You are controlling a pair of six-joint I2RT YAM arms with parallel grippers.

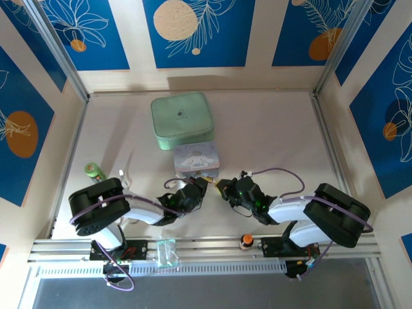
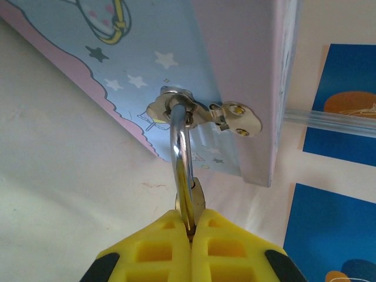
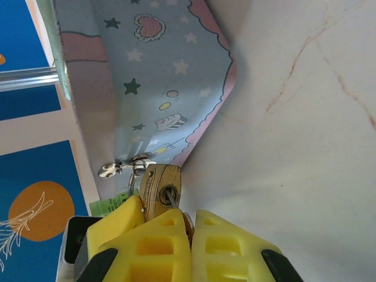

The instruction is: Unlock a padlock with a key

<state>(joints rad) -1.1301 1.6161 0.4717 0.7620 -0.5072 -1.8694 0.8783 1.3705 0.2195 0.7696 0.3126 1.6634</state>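
- My left wrist view shows the silver shackle of the padlock [image 2: 180, 150] threaded through the metal hasp [image 2: 234, 115] on the front of the pastel box [image 2: 235, 47]. The right wrist view shows much less of this.
- My left pincer [image 2: 191, 232] has its yellow pads clamped together on the lower shackle, and a sliver of brass body peeks out just above them.
- My right wrist view gives what the left lacks: the brass face of the padlock and its keyhole, hanging just below the box's corner, above the pale table [image 3: 305, 147].
- A silvery bit of the key [image 3: 170, 195] sits in that keyhole. My right pincer [image 3: 187, 224] is squeezed tight just beneath it, and the rest of the key is hidden between the pads.
- From above, both pincers meet at the box's near edge.
- The top view alone adds a green case [image 1: 182, 120] behind the box, a green cylinder [image 1: 94, 170] at the left and an orange-topped knob [image 1: 246, 241] by the rail.
- Box and case are both closed, so I cannot tell their contents.
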